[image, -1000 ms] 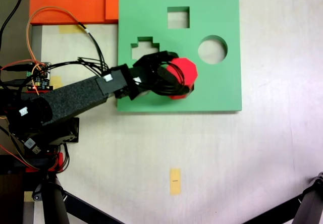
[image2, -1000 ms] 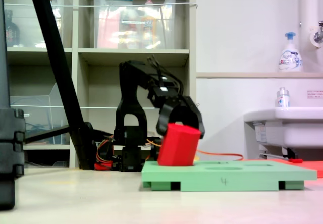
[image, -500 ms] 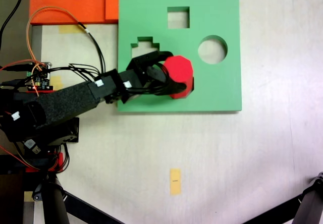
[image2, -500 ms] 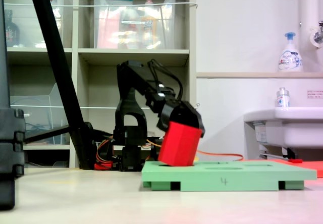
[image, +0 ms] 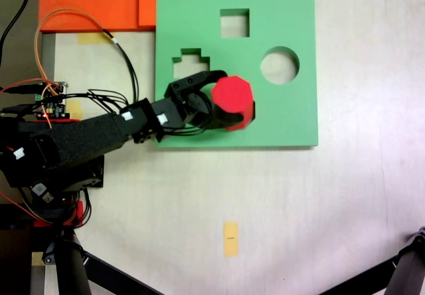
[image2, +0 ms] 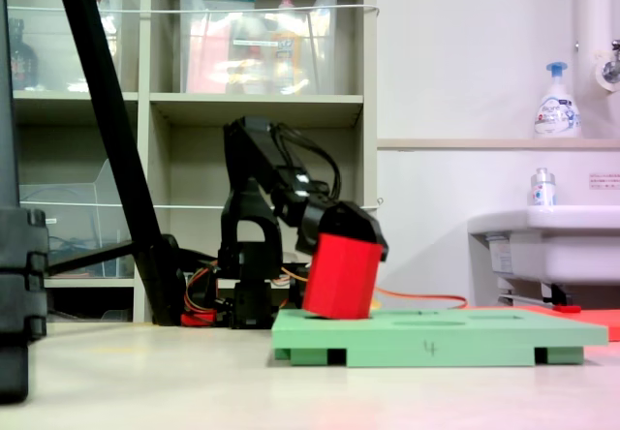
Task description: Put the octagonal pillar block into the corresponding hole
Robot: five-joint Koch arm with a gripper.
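Gripper [image: 216,102] is clamped on the octagonal pillar block [image: 233,100]; in the second exterior view the block [image2: 341,275] stands tilted, its base at the green foam board [image2: 436,336]; the corresponding hole lies hidden beneath it; square cutout [image: 234,22] and round cutout [image: 279,65] stand open.

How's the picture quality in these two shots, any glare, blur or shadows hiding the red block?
In the first exterior view, light is even and the block is sharp, with the gripper dark and low in detail. In the second exterior view, the foreground floor is soft, the left-edge object is blurred, and the block is clear against the board.
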